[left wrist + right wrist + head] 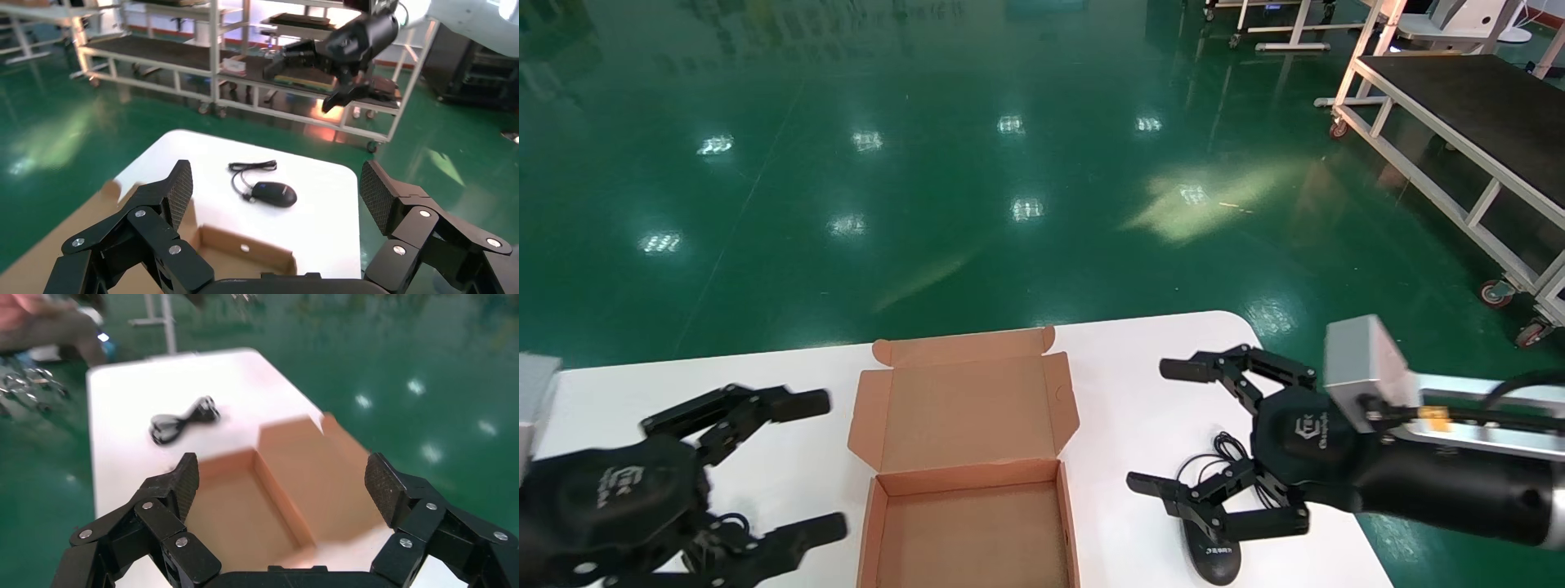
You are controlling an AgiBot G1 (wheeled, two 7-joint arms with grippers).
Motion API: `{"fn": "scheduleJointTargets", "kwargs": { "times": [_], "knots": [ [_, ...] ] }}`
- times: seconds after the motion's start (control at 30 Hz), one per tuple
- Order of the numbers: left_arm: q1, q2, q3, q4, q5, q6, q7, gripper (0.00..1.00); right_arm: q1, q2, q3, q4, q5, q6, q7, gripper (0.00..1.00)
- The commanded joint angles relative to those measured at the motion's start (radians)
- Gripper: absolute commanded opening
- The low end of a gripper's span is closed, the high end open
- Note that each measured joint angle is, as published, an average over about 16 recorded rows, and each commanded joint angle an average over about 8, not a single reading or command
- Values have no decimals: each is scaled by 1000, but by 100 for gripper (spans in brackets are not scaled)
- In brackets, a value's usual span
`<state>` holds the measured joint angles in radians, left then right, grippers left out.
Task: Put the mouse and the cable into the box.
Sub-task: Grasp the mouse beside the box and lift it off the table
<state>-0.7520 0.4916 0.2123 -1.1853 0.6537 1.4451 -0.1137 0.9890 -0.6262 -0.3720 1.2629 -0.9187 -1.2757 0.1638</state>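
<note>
Right of the box, the wide-open right gripper is best centred over the mouse, the equally wide left gripper parked opposite.

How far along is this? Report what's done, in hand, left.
Done: nothing; the open box is empty. In hand: nothing; the right gripper hovers above the mouse with jaws open, and the left gripper is open near the cable. Left: mouse and cable, both lying on the table, must go in.
</note>
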Motion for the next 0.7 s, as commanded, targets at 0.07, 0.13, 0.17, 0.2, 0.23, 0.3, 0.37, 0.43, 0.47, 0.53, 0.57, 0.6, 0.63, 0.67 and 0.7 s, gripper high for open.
{"fn": "scheduleJointTargets", "kwargs": {
  "times": [0.07,0.13,0.17,0.2,0.23,0.3,0.37,0.43,0.47,0.53,0.57,0.6,0.63,0.67,0.7],
  "knots": [
    [73,-31,-25,11,-30,-9,15,100,-17,-3,-22,2,-43,56,12,100],
    [132,-56,-41,22,-50,-12,30,100,-28,-6,-39,9,-75,100,29,100],
    [159,-67,-47,27,-58,-12,37,100,-32,-7,-47,14,-90,120,38,100],
    [189,-79,-53,34,-66,-11,45,100,-37,-8,-56,19,-106,141,47,100],
    [218,-91,-58,41,-74,-11,54,100,-42,-8,-65,24,-122,162,57,100],
    [276,-115,-67,56,-88,-8,70,100,-51,-10,-81,35,-153,204,78,100],
    [337,-138,-73,77,-100,-5,88,100,-61,-13,-98,46,-185,246,101,100],
    [392,-159,-78,99,-111,-2,104,100,-70,-15,-114,56,-214,284,125,100],
    [417,-167,-80,111,-116,-1,112,100,-74,-16,-121,61,-228,300,136,100],
    [473,-182,-87,140,-130,-2,130,100,-83,-17,-136,72,-258,336,163,100],
    [501,-188,-91,155,-138,-4,139,100,-88,-17,-144,78,-272,354,176,100],
    [528,-193,-97,171,-147,-7,149,100,-92,-17,-151,83,-287,370,190,100],
    [556,-195,-103,187,-156,-11,159,100,-96,-17,-158,88,-301,386,204,100],
    [583,-197,-109,203,-166,-16,170,100,-99,-17,-164,93,-316,402,218,100],
    [610,-198,-116,220,-176,-21,180,100,-103,-17,-171,99,-330,417,233,100]
  ]
}}
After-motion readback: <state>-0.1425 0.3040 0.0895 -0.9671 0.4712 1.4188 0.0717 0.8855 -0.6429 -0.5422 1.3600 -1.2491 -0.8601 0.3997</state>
